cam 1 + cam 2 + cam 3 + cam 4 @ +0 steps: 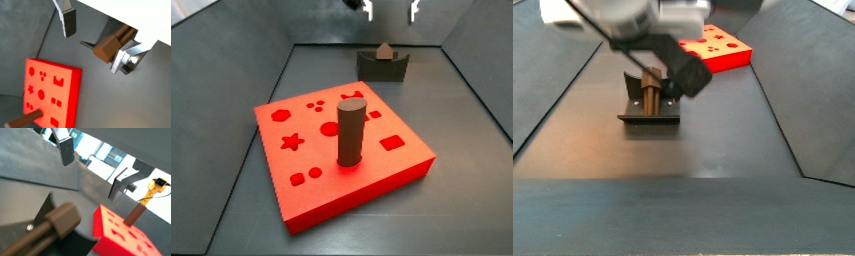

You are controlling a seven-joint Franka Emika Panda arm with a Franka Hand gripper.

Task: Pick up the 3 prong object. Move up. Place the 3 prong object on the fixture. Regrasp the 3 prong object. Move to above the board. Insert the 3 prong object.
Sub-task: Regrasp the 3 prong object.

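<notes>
Gripper (97, 42) hangs above the fixture, fingers apart and nothing between them. Both wrist views show the two flat silver finger plates with dark pads (69, 22) spread wide, with open air in the gap. In a side view the fingertips (368, 10) just show at the upper edge, well above the fixture.

Small brown block-like 3 prong object (107, 49) sits on the small dark grey fixture (384, 66), resting in the notch on its top and sticking up a little past it. In a side view the piece (652, 85) lies along the fixture's groove, with the arm's black wrist close over it. In a wrist view the brown piece (63, 219) is seen close, on the fixture's dark plate.

Big red square board (345, 155) with shaped holes lies flat on the dark grey floor, well apart from the fixture. Tall dark brown cylinder peg (350, 132) stands upright in it near the centre. Same board (716, 48) lies beyond the fixture in a side view.
</notes>
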